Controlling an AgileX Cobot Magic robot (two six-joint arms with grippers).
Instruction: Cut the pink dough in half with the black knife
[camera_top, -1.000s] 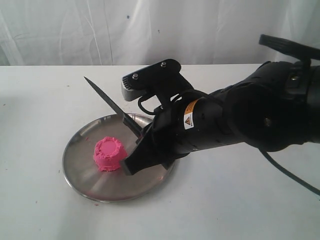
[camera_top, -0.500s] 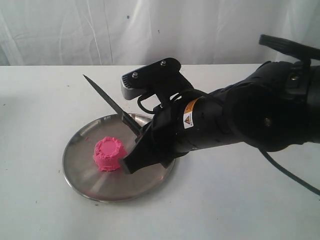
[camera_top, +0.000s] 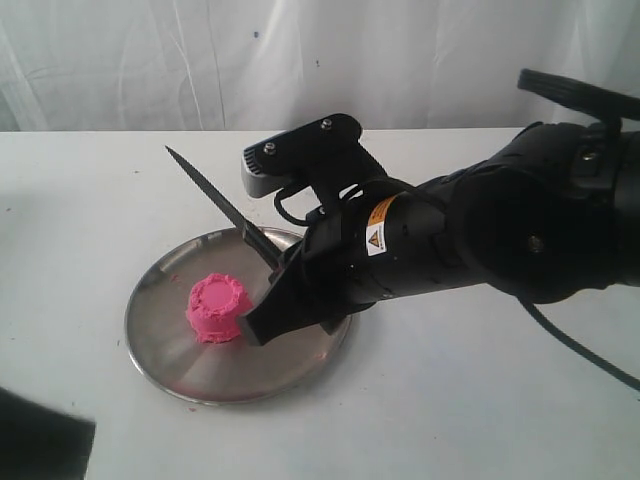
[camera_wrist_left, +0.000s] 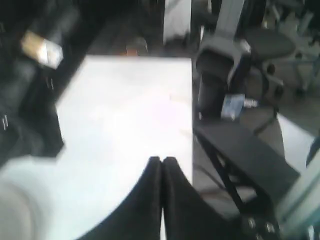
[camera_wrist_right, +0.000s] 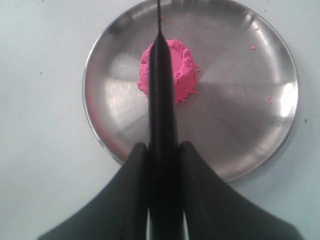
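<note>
Just beside the right gripper, pink dough

The pink dough: uncut flat-topped dome, upright near the steel plate centre. The black knife: raised over that plate, blade tilted upward.

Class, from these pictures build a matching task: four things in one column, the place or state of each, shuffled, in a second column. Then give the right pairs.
Column one
1. pink dough
2. black knife
3. steel plate
4. left gripper

Column two
A. shut, holding nothing
B. whole and uncut, sitting on the plate
C. lying on the white table, with a few pink crumbs on it
D. clamped in the right gripper, blade tilted upward

Pairs: 1-B, 2-D, 3-C, 4-A
</note>
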